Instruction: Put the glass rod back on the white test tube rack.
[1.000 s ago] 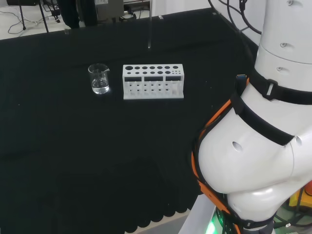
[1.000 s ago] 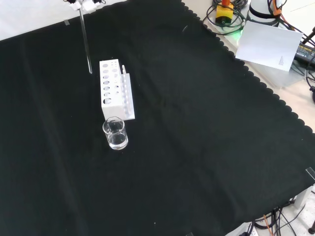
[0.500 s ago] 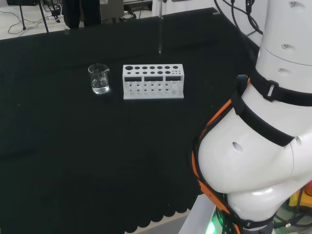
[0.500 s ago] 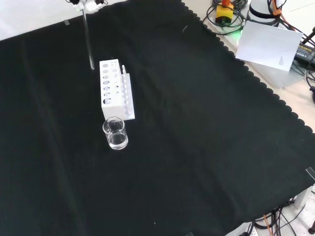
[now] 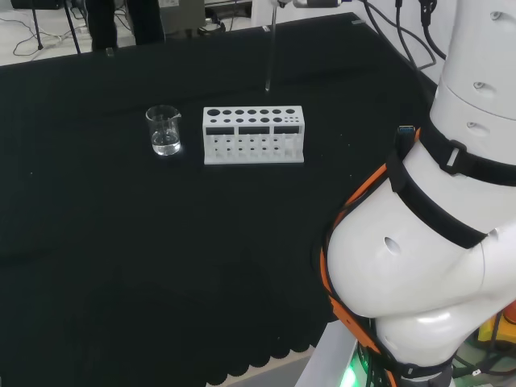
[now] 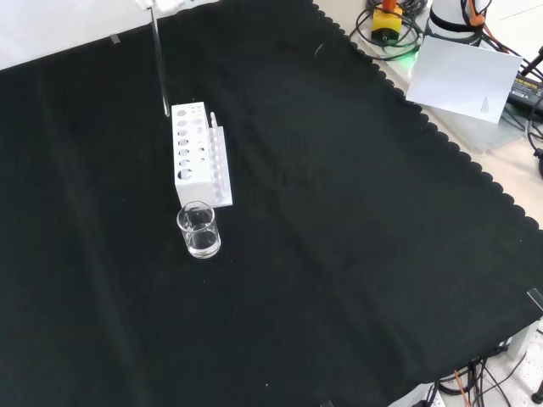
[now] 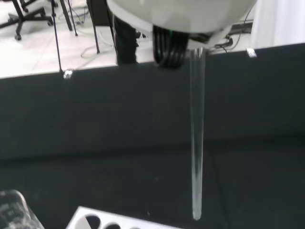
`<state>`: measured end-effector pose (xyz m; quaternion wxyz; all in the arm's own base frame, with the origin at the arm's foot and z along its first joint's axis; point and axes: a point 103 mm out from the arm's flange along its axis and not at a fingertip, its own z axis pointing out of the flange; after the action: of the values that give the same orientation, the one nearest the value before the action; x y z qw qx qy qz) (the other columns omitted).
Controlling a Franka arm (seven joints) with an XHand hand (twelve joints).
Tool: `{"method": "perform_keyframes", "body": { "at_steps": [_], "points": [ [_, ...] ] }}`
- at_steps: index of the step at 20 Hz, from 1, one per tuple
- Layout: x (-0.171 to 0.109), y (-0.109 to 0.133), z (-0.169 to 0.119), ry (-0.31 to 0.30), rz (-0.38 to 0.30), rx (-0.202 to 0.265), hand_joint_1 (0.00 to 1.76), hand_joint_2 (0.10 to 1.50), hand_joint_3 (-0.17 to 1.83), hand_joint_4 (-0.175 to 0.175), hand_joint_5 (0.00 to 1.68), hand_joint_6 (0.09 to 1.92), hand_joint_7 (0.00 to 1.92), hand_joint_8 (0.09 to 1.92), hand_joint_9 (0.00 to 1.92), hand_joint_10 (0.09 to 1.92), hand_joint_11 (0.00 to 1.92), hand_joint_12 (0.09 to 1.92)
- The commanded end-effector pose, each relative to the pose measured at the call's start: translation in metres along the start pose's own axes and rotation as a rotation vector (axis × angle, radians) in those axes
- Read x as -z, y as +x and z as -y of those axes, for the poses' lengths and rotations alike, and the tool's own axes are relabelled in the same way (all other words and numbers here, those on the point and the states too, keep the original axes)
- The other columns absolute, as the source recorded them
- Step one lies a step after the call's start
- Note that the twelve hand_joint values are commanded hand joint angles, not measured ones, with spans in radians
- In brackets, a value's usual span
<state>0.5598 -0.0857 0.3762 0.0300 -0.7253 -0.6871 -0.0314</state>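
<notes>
Rod: glass rod point(image 5: 269, 52) hanging upright above the rack's far side
Rack: white rack point(image 5: 253, 135) beside a beaker point(image 5: 164, 131)
Hand: hand point(image 7: 181, 14), grip on rod cannot be told

Hidden at the top edge
You can't see how the hand point(image 7: 181, 14) grips the glass rod point(image 7: 196, 138); its upper end is cut off.

White rounded arm links point(image 5: 419, 266), black straps, orange cable, grey screws.
</notes>
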Motion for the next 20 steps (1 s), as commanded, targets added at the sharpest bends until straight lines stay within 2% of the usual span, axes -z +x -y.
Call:
{"method": "perform_keyframes", "body": {
  "at_steps": [1,4,5,9,15,20],
  "points": [
    [0.015,-0.017,0.009,-0.018,0.078,-0.076,1.32,0.63,0.78,-0.175,1.12,0.72,1.28,1.00,1.65,0.92,1.26,0.97],
    [0.016,-0.001,0.008,-0.019,0.071,-0.068,1.32,0.63,0.78,-0.175,1.12,0.72,1.28,1.00,1.65,0.92,1.26,0.97],
    [0.018,-0.008,0.014,-0.035,0.021,-0.066,1.32,0.63,0.78,-0.175,1.12,0.72,1.28,0.99,1.65,0.92,1.26,0.97],
    [0.020,-0.009,0.017,-0.053,-0.014,-0.043,1.32,0.63,0.78,-0.175,1.12,0.72,1.28,0.99,1.65,0.92,1.26,0.97],
    [0.021,0.005,0.013,-0.040,-0.006,-0.010,1.32,0.63,0.78,-0.175,1.12,0.72,1.28,0.99,1.65,0.92,1.26,0.97],
    [0.021,0.001,0.015,-0.041,-0.016,0.004,1.32,0.63,0.78,-0.175,1.12,0.72,1.28,0.99,1.65,0.92,1.26,0.97]
  ]
}}
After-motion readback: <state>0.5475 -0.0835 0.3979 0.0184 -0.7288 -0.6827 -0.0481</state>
